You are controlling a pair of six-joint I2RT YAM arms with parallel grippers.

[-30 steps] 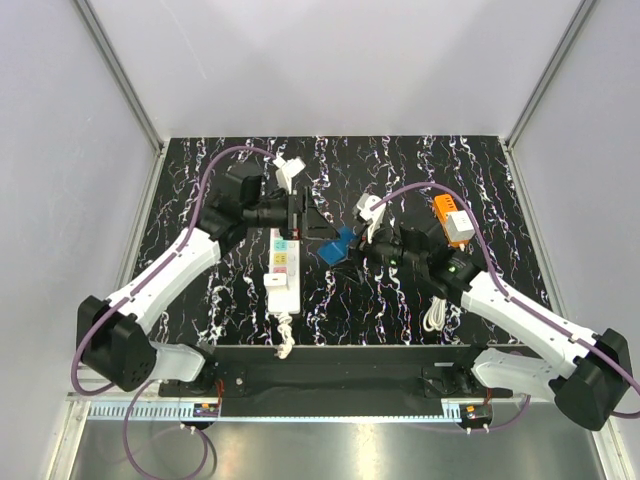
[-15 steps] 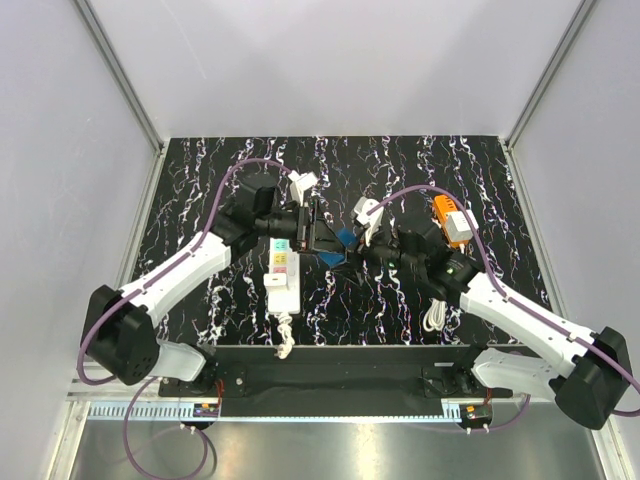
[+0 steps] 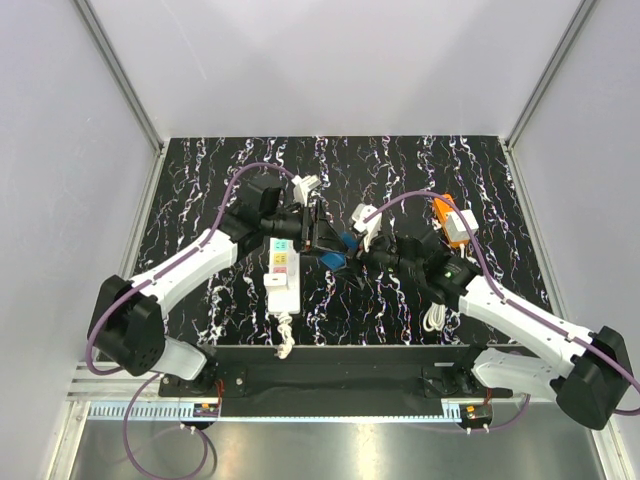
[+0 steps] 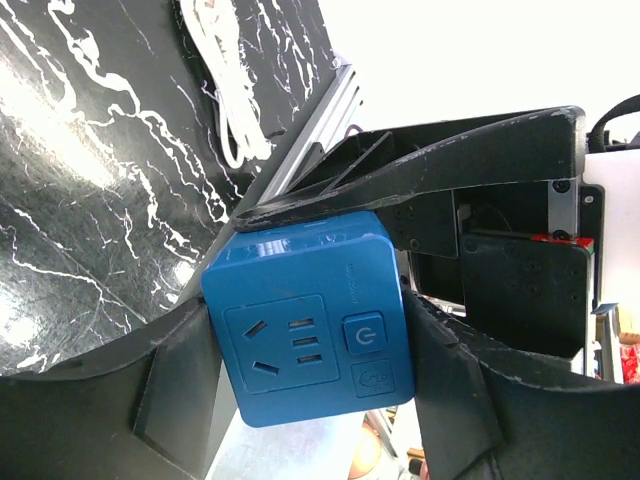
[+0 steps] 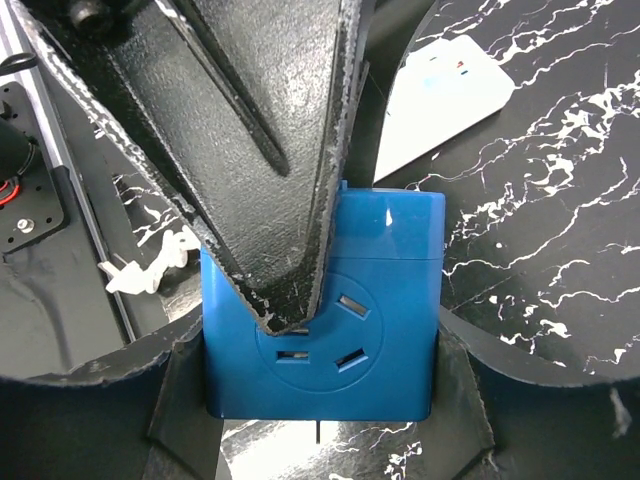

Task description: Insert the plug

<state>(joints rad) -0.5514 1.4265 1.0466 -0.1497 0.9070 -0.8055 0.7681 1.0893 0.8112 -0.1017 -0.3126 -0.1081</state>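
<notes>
The plug, a blue cube [image 3: 341, 251] with socket faces, hangs above the table between the two arms. In the left wrist view the blue cube [image 4: 305, 330] fills the gap of my left gripper [image 4: 310, 355], and both fingers [image 4: 170, 390] press its sides. My right gripper [image 5: 320, 350] is shut on the same cube [image 5: 385, 340], one pad on each side. A finger of the left gripper [image 5: 250, 150] crosses the cube's round socket face. The white power strip [image 3: 282, 270] lies on the table just left of the cube.
An orange and white adapter [image 3: 452, 222] lies at the right, behind the right arm. A coiled white cable [image 3: 435, 318] rests near the right arm's forearm. The strip's white cord [image 3: 285, 338] trails toward the near edge. Grey walls close in the black marbled table [image 3: 200, 180].
My left arm has swung right to the blue cube and its jaws have closed in around it. The right gripper has barely moved, still gripping the cube.
</notes>
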